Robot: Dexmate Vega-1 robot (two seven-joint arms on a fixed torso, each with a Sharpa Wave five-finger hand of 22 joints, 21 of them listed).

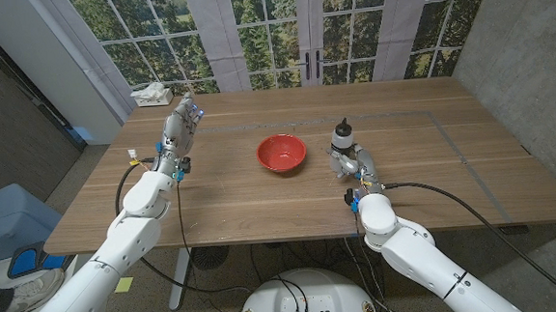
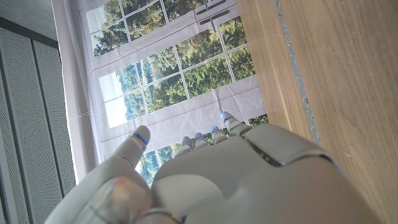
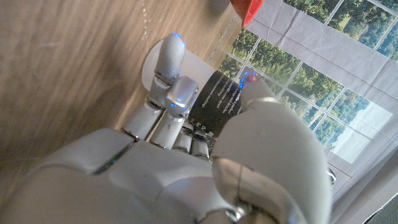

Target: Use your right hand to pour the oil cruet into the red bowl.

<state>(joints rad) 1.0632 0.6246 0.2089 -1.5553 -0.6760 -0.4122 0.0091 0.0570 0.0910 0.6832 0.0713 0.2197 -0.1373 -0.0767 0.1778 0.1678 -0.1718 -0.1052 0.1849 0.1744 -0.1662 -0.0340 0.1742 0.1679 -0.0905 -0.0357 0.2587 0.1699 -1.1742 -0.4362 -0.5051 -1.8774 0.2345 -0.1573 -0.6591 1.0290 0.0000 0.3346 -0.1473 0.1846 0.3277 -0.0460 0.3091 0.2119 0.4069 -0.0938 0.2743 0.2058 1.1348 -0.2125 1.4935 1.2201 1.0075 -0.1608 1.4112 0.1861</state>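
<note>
Right hand: the right hand (image 1: 349, 163) is at the oil cruet (image 1: 343, 137), right of the middle of the table (image 1: 425, 181); in the right wrist view the right hand (image 3: 186, 155) has its fingers (image 3: 169, 59) on one side of the cruet's body and the thumb on the other, still part open around it, not yet closed in a grip.
Oil cruet: stands upright with a dark cap on top and a pale body; the right wrist view shows the oil cruet (image 3: 217, 93) with a black label band with small print, too blurred to read. I cannot tell whether its base is on the table or raised off it.
Red bowl: the red bowl (image 1: 281, 153) sits on the table near the middle, to the left of the cruet and apart from it; a red corner of the red bowl (image 3: 249, 9) shows beyond the cruet in the right wrist view.
Left hand: the left hand (image 1: 181, 120) is held up over the table's left part, well apart from the bowl; in the left wrist view the left hand (image 2: 217, 180) has its fingers (image 2: 140, 140) extended and apart, holding nothing.
Background: tall paned windows (image 1: 279, 20) with trees outside stand behind the table's far edge.
</note>
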